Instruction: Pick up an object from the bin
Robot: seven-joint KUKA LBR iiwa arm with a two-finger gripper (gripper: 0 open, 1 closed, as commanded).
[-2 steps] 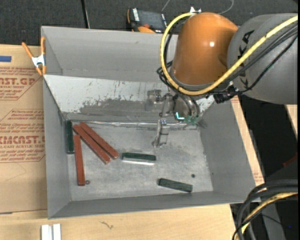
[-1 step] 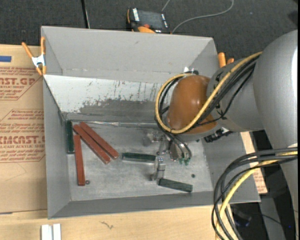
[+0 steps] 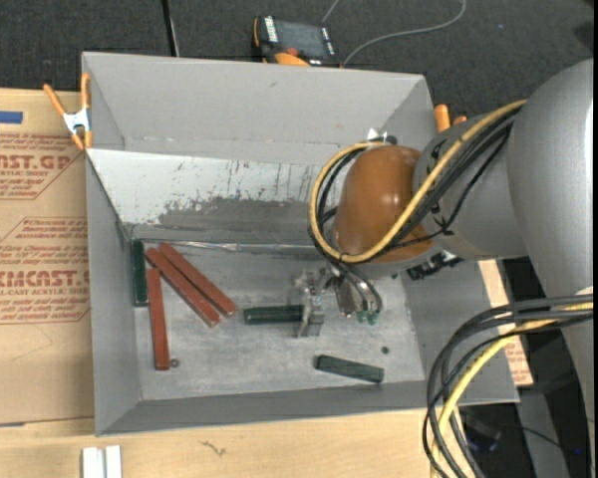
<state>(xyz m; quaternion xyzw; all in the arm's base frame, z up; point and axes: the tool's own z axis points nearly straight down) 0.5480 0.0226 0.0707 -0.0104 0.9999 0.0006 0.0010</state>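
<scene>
Bin [image 3: 110, 267]: grey metal, with sloped walls and a flat, scuffed floor.
Arm: in from the right; orange-brown wrist cover [image 3: 374, 207] ringed by yellow and black cables.
Gripper [image 3: 310, 313]: low over the floor, right of the middle, at the right end of the green bar.
Grip: wide or narrow, cannot tell; hidden among the wrist parts.
Green bar [image 3: 271, 316]: dark and short, flat on the floor near the middle, running left to right. Right end meets the gripper; held or merely touched, cannot tell.
Dark bar [image 3: 349, 368]: flat near the front wall, below and right of the gripper, apart from it.
Red pair [image 3: 191, 287]: two long strips side by side, slanting down to the right, lower ends near the green bar's left end.
Red bar [image 3: 159, 319]: lengthwise toward the front, left of the pair, top end beside it.
Wall bar [image 3: 138, 272]: dark green, at the foot of the left wall, just beside the red bar's top.
</scene>
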